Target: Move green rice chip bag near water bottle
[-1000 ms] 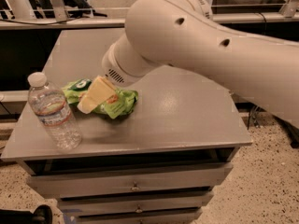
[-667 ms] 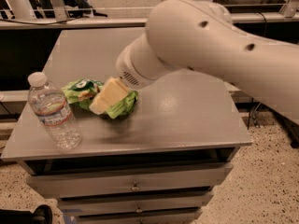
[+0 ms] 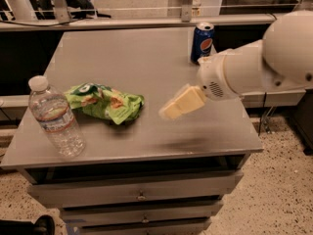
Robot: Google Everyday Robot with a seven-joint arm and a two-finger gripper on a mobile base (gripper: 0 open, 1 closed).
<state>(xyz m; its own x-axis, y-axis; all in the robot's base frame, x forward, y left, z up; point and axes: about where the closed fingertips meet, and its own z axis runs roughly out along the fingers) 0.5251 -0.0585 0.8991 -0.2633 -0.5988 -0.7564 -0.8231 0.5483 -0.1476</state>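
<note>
The green rice chip bag (image 3: 104, 102) lies crinkled and flat on the grey table, at its left middle. The water bottle (image 3: 55, 117) stands upright just left of the bag, near the front left corner, a small gap between them. My gripper (image 3: 168, 112) hangs above the table right of the bag, apart from it and holding nothing. The white arm reaches in from the right.
A blue soda can (image 3: 202, 42) stands at the back right of the table (image 3: 146, 58). Drawers run below the front edge. A counter rail crosses behind the table. Speckled floor lies to the right.
My gripper has drawn back from the bag to the right and the arm has swung off the table's middle. The bag stays beside the bottle, now fully in view.
</note>
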